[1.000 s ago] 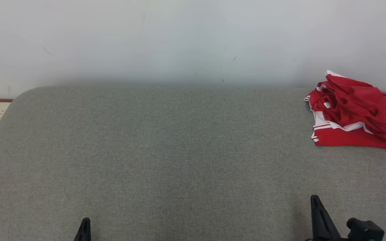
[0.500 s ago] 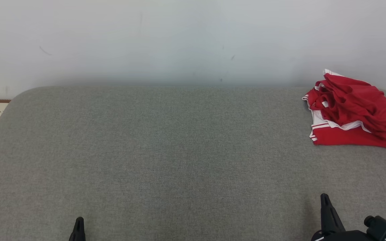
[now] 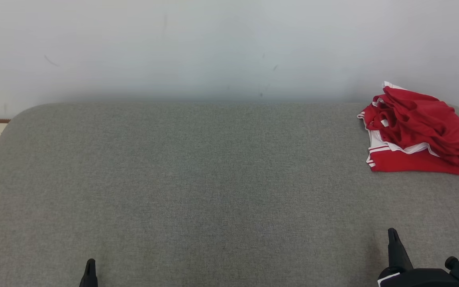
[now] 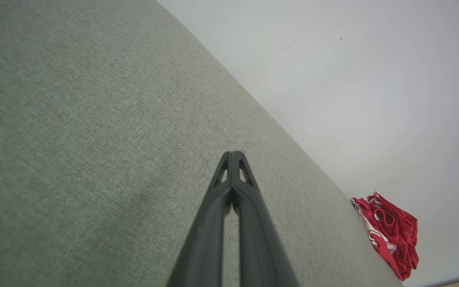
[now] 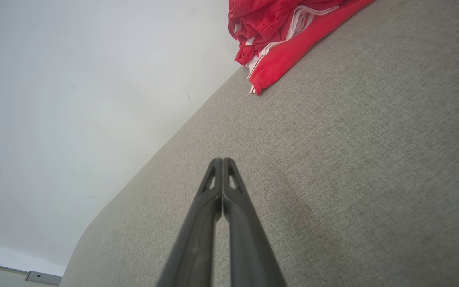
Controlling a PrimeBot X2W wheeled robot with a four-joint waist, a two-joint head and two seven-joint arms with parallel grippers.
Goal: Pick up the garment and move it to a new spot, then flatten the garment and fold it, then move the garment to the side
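Head view, near edge: left gripper [image 3: 90, 271] and right gripper [image 3: 393, 243] are seen low over the pad [image 3: 213, 179], each with fingers pressed together tip to tip. Nothing is held, and no contact with the pad can be made out. The same closed fingers with no gap are shown in both wrist views. Grey weave is seen across the mid pad. At the far right corner, by the wall [image 3: 213, 48], the garment [image 3: 416, 131] is found: red with white trim, well apart from both grippers, nearer the right one. Its lower layer is laid flat with a straight near edge; the upper layers are bunched and creased. That lie fits either a loose heap waiting to be lifted or a rough fold already set to the side, and which one is not settled from here. Handling, as judged: light, soft, limp, not fragile. It is expected to sag and unfurl when lifted, with the layers sliding apart. If hold is to be taken, the raised folds on top or the white-trimmed edge toward pad centre are best pinched; the flat lower layer would be hard to get under.
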